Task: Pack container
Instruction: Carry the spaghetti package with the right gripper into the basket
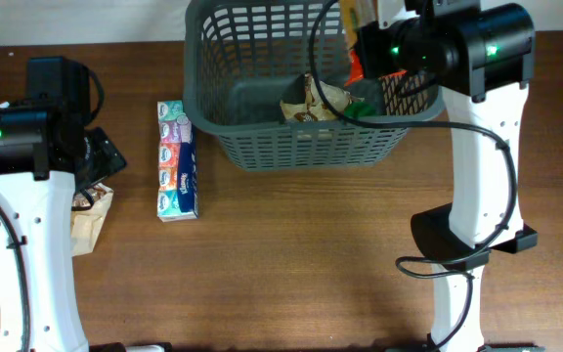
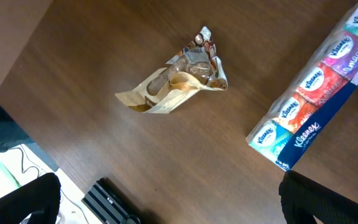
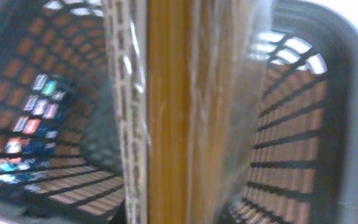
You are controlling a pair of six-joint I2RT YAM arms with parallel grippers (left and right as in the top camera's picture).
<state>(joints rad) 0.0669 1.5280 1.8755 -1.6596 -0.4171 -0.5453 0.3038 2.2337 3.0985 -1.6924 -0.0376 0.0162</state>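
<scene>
1. You have one basket [image 1: 262,147].
2. You have one table [image 1: 311,264].
3. You have one tissue pack [image 1: 177,161], a single bundle of small packets. How many it holds you cannot count for sure.
4. You have two crumpled bags: the first bag [image 1: 91,220] lies on the table and the second bag [image 1: 311,103] lies in the basket.
5. You have one packet [image 3: 173,112] in clear wrap, filling the right wrist view.
6. Red and green bits beside the second bag are half hidden, so you cannot count them.
7. You have two arms: the left arm [image 1: 27,225] and the right arm [image 1: 482,166].
</scene>
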